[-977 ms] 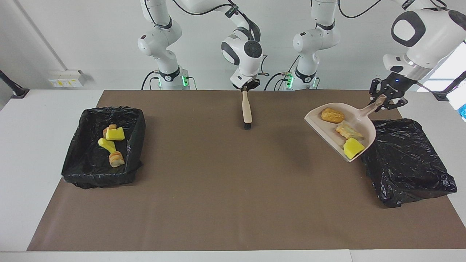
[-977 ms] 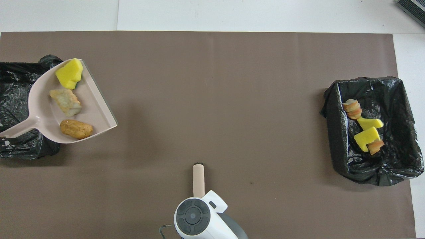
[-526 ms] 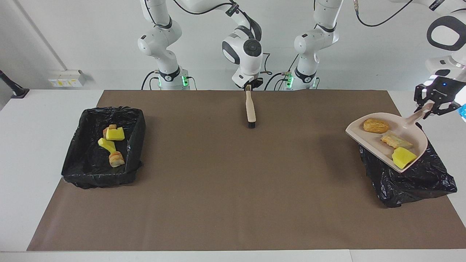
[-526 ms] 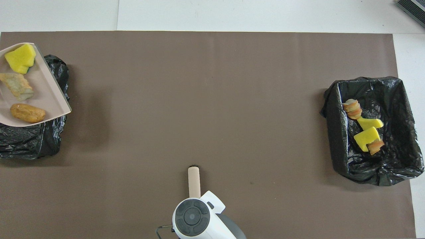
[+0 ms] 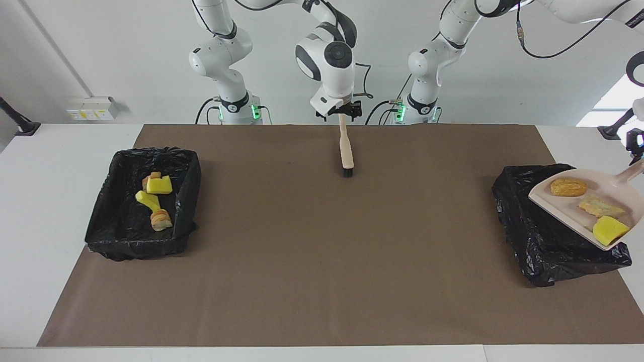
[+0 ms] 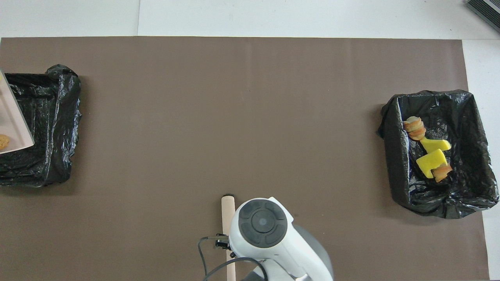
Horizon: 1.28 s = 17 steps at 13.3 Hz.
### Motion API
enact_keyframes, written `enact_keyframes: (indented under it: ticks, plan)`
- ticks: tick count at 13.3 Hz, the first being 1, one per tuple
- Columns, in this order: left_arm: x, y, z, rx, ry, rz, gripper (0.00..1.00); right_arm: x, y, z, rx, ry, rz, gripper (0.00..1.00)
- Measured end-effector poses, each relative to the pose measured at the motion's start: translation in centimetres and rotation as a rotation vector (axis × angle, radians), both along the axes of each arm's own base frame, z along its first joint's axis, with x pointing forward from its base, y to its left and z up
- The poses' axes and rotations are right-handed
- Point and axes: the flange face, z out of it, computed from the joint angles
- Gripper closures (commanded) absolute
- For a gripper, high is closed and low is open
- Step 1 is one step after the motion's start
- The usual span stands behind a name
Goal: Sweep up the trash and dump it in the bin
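Brown mat (image 5: 322, 281); left hand (image 5: 635, 151) clamps dustpan (image 5: 588, 203); right hand (image 5: 343, 111) spread above brush (image 5: 346, 151).

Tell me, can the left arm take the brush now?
Probably not: the left pincer is shut on the dustpan, which carries trash over the bin at its end of the table, and the right pincer is above the brush handle.

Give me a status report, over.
Left gripper shut on dustpan, over bin at left arm's end. Three trash pieces in dustpan, not yet dumped. Right gripper open over brush handle; brush on table.
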Motion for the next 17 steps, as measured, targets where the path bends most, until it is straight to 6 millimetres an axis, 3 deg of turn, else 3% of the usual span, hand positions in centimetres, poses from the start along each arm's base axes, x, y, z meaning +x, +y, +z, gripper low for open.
enact_keyframes:
  ticks: [2,5,9,12,15,17]
  plan:
    - [0.4,-0.7,0.1,0.095,0.06,-0.041,1.0,3.5,-4.0,3.3,0.019,-0.063,0.054,0.0]
    - [0.3,-1.2,0.0,0.158,0.14,-0.062,1.0,8.5,-9.4,6.3,0.087,-0.147,0.201,0.0]
    - [2.6,-5.5,0.5,0.328,0.219,-0.159,1.0,14.4,-18.7,10.4,0.059,-0.272,0.252,0.0]
    - [3.8,-7.9,1.1,0.452,0.253,-0.218,1.0,16.6,-24.1,12.4,0.016,-0.333,0.373,0.0]
    - [4.5,-9.0,1.7,0.566,0.286,-0.265,1.0,18.2,-32.2,13.4,-0.021,-0.341,0.372,0.0]
    - [5.2,-10.5,2.5,0.632,0.292,-0.3,1.0,18.5,-36.4,13.8,-0.033,-0.341,0.318,0.0]
